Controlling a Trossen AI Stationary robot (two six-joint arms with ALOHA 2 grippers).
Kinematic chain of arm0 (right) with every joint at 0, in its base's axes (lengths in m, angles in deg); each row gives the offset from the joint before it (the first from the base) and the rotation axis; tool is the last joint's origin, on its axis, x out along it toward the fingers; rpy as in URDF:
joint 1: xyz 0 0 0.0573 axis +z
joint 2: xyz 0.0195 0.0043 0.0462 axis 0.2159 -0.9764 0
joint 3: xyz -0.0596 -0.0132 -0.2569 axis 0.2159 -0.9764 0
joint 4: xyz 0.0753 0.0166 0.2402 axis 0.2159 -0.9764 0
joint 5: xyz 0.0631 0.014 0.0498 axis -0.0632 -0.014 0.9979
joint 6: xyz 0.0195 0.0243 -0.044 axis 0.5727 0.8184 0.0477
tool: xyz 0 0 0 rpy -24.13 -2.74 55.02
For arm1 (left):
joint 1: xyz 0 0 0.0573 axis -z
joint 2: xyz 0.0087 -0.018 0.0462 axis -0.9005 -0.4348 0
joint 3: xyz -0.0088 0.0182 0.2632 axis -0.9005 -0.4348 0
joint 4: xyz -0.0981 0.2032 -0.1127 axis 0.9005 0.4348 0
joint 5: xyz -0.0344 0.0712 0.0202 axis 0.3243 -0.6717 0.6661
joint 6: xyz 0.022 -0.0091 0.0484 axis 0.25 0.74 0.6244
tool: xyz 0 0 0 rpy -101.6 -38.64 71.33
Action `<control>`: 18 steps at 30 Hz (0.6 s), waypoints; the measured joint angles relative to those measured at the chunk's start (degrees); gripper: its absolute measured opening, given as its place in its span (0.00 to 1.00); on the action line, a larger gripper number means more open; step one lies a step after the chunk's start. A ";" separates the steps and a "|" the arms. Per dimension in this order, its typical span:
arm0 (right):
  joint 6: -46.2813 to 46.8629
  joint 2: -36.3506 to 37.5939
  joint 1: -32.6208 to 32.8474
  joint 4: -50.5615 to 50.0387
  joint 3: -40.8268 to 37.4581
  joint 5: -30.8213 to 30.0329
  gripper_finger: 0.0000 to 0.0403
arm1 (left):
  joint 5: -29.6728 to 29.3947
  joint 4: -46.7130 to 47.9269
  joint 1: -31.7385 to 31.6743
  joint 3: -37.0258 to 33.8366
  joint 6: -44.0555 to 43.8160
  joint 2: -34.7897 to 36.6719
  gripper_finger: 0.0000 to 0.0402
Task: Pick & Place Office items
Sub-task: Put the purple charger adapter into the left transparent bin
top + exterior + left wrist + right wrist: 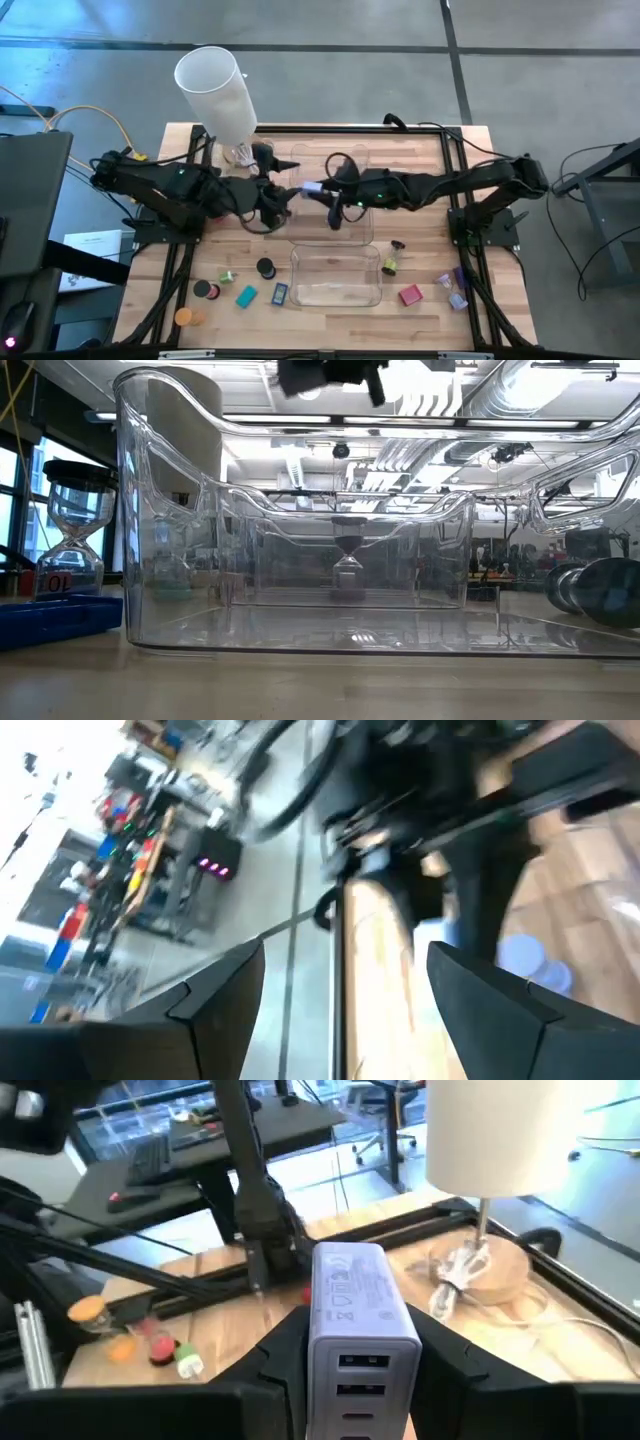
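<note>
My right gripper (350, 1380) is shut on a lilac-grey charger block with ports (352, 1305) and hangs over the middle of the table (322, 190). My left gripper (283, 198) sits just left of it, facing it, fingers open (345, 995) and touching nothing. Small office items lie on the near part of the table. They include a black cylinder (265, 268), a teal rectangle (246, 296), a blue piece (279, 293), an orange cylinder (183, 317), a red block (410, 295) and lilac pieces (455, 290). My right gripper pinches the charger block's two long side faces (318, 1342) between its two fingers. The fingers come level from the table's right and lie along the block. Its free end (308, 187) sticks out past the fingertips toward the left arm. The block is lifted clear of the table.
A clear tray (335, 275) stands near the front edge, and a second clear tray (345, 160) is behind the grippers. A lamp with a big white shade (215, 90) stands at the far left on a wooden base (490, 1270). An hourglass (390, 262) lies on its side right of the near tray.
</note>
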 joint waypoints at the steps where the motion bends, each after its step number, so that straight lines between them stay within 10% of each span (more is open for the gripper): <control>1: 0.25 0.38 0.72 -0.11 0.27 -0.03 0.27 | -0.09 1.07 -0.04 0.00 -1.10 0.30 0.68; 18: 3.58 0.75 21.16 -15.64 2.48 3.61 0.27 | 24.33 21.79 -0.25 -0.58 -36.54 10.62 0.68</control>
